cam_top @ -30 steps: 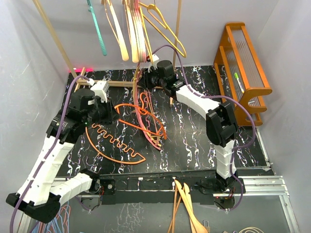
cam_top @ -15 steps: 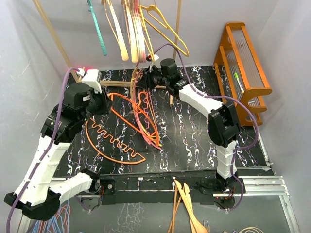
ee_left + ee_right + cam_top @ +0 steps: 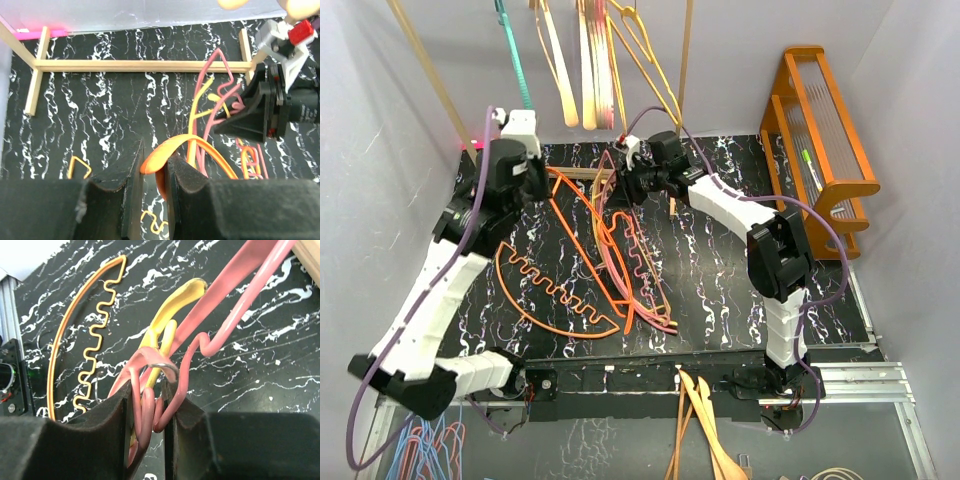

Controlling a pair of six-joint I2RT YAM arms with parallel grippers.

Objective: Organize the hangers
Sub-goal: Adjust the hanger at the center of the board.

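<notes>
The left pincer (image 3: 152,167) is almost pressed together, pinching the flat band of an orange hanger (image 3: 165,149). The right pincer (image 3: 147,412) is just as narrow and clamps the looped neck of a pink hanger (image 3: 240,305), with a yellow hanger (image 3: 177,297) tangled just behind it. Beyond its left side, a wavy-barred orange hanger (image 3: 560,293) lies flat on the bench (image 3: 250,365). The top view shows the hung hangers (image 3: 588,70) high above both pincers.
</notes>
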